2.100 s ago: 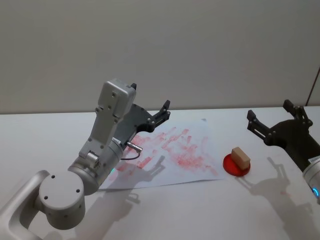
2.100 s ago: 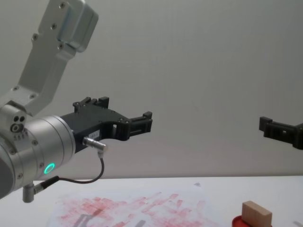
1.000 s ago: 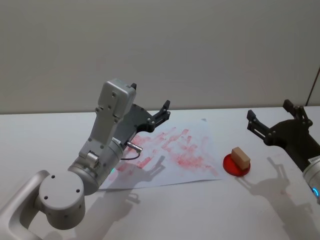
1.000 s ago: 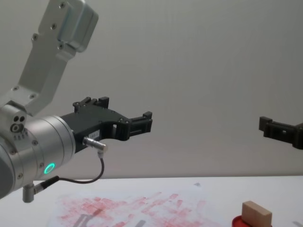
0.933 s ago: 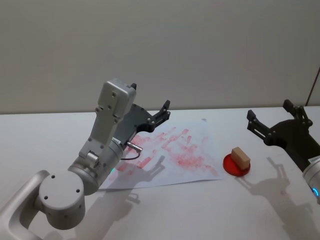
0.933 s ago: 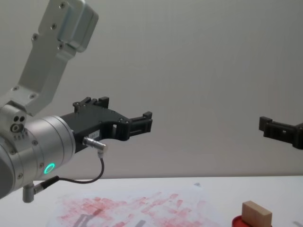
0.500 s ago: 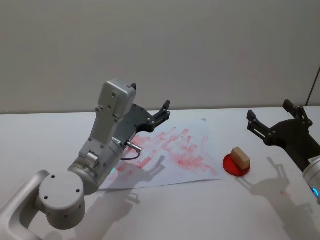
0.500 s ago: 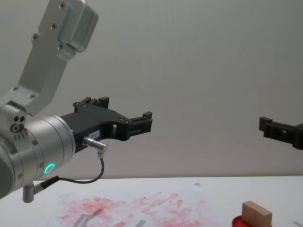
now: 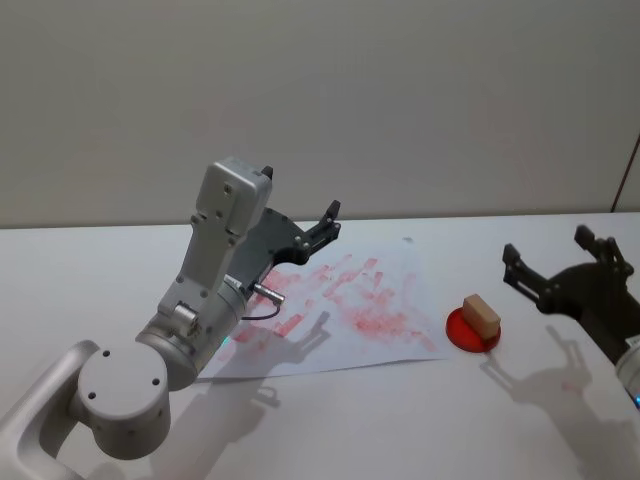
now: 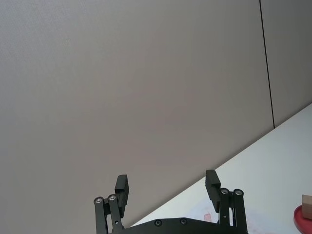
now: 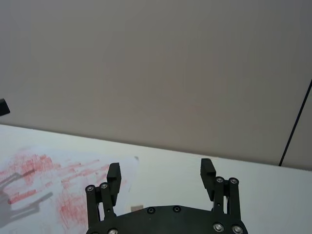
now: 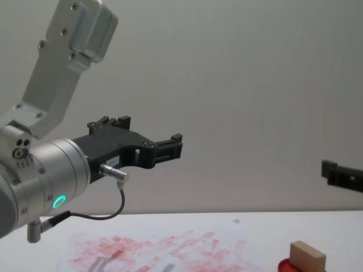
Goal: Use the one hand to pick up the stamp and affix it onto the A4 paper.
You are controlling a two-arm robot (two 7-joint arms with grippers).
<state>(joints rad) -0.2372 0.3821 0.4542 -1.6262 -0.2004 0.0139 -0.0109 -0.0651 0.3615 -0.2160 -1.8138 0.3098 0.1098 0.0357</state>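
Small light-tan wooden block stamp (image 9: 481, 315): rests on the round red ink pad (image 9: 459, 334) just right of the red-smeared white A4 paper (image 9: 350, 300), long axis slanting front-to-back, below and left of the nearer black right gripper (image 9: 548, 245), jaws spread; left gripper (image 9: 298, 192) hangs open above the paper.

Wall: a plain, matte grey-beige wall (image 9: 420, 100) is seen behind the table, unbroken across the head view.
Seam: a thin dark vertical line (image 10: 266, 63) is seen on the wall at the right, reaching down to the table's far edge.
Table: a smooth white tabletop (image 9: 400, 420) is spread up to the wall.
Light: soft grey shadows (image 9: 540, 378) are cast on the tabletop.
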